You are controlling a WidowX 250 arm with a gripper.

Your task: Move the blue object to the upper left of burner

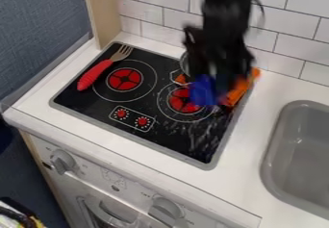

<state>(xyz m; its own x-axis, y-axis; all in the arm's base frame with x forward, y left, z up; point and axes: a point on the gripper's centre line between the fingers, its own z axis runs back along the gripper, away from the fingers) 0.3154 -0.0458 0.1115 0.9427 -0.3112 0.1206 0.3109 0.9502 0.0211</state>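
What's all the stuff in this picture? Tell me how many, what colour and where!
blue thing: 1, blue, at the gripper, by the right burner
orange thing: 1 or more, orange, partly behind the gripper
silvery thing: cannot tell how many, left of the gripper
fork: 1, red handle, stove's left side
burners: 2, red middles, on the stove
stove: 1, black, on the counter
oven knobs: 2, grey, below the counter
sink: 1, grey, right
counter: 1, white, around the stove
tiles: many, white, back wall
gripper: 1, black, above the stove's right side
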